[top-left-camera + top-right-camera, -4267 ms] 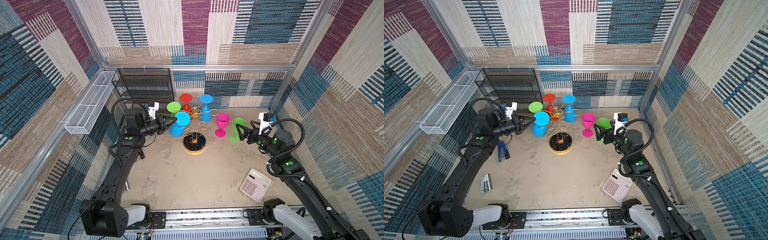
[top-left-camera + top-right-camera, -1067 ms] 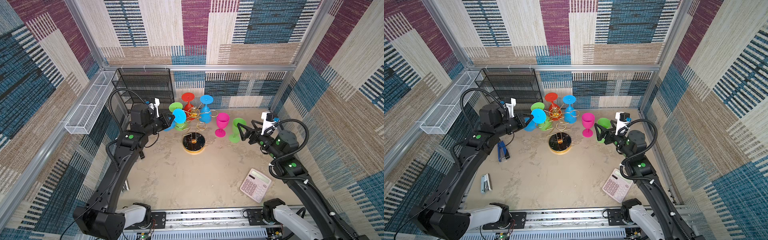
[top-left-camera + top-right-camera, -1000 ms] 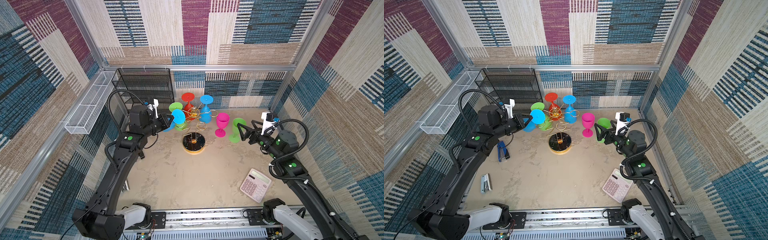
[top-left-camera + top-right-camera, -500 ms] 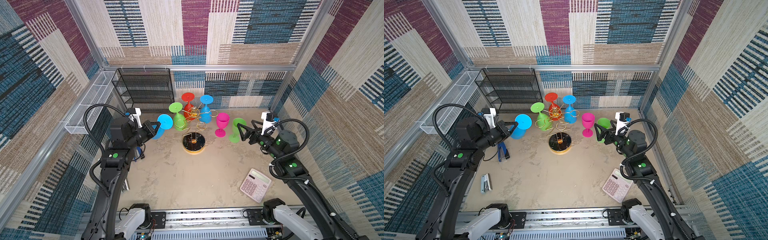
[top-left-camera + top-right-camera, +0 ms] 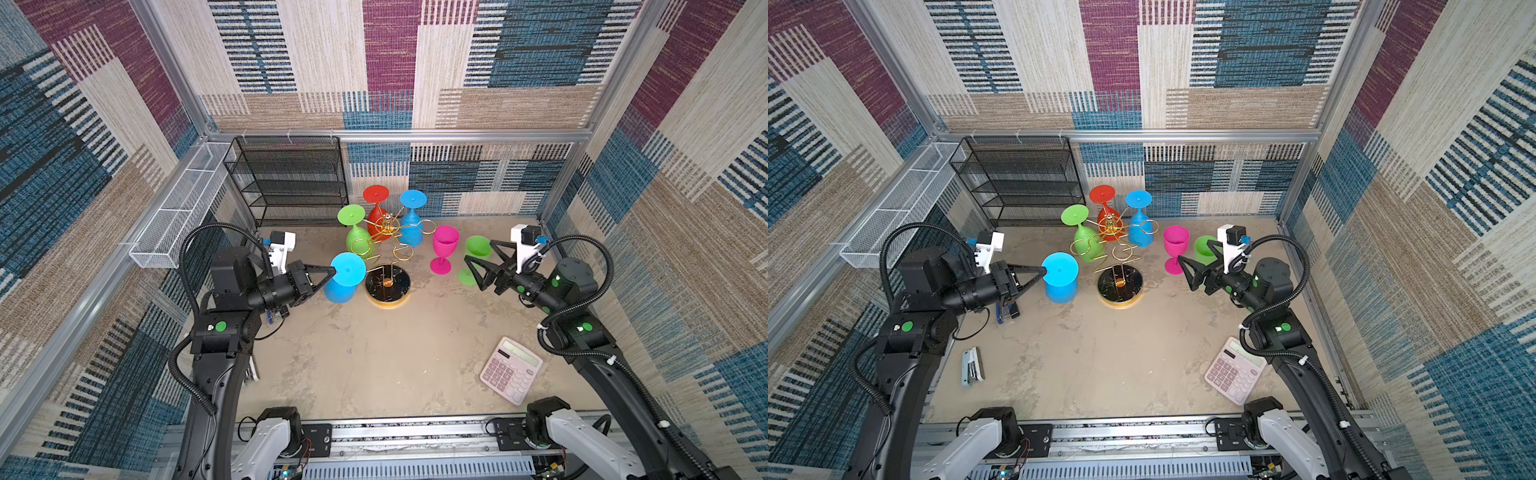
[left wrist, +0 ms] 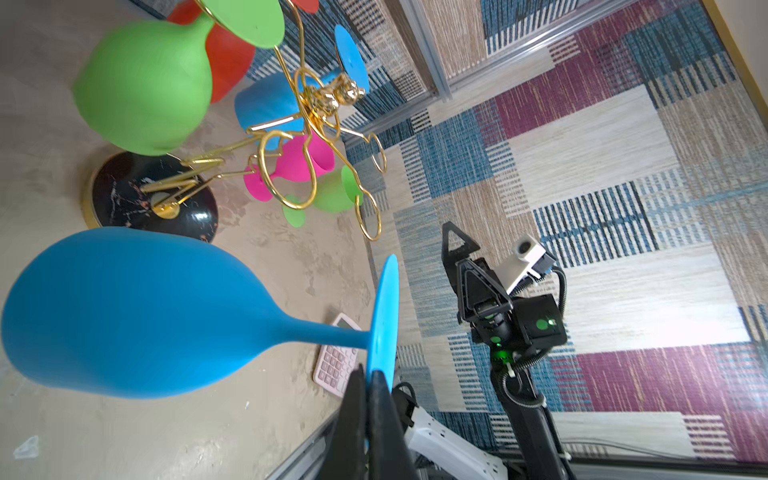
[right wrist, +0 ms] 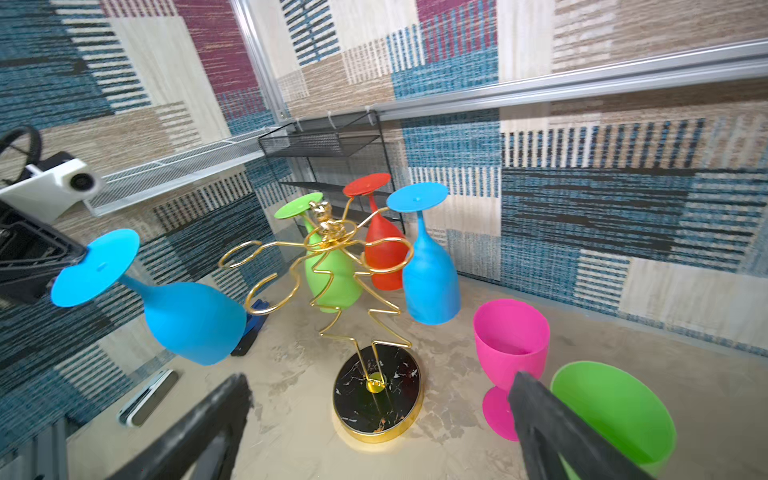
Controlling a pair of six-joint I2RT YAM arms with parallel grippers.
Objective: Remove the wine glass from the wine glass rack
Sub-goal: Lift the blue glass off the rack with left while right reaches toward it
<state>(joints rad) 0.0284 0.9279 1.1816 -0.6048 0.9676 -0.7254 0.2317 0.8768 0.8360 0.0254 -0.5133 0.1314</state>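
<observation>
The gold wire wine glass rack (image 5: 386, 243) stands on its round black base (image 5: 387, 286) at the back middle. A green (image 5: 357, 235), a red (image 5: 376, 210) and a blue glass (image 5: 411, 226) hang upside down from its arms. My left gripper (image 5: 332, 272) is shut on the foot rim of another blue wine glass (image 5: 1060, 269), which hangs bowl down, tilted, clear of the rack and left of the base. In the left wrist view the fingers (image 6: 353, 399) pinch that foot (image 6: 384, 316). My right gripper (image 5: 480, 250) stands open and empty, right of the rack.
A pink glass (image 5: 444, 249) and a green glass (image 5: 476, 249) stand upright on the table next to my right gripper. A black mesh shelf (image 5: 291, 178) and white wire basket (image 5: 183, 208) line the back left. A calculator (image 5: 511, 370) lies front right, a white stapler (image 5: 971, 368) front left.
My left gripper has drawn the blue glass off the rack's arm to the left, then brought it forward beside the base. The right arm has moved only a little.
</observation>
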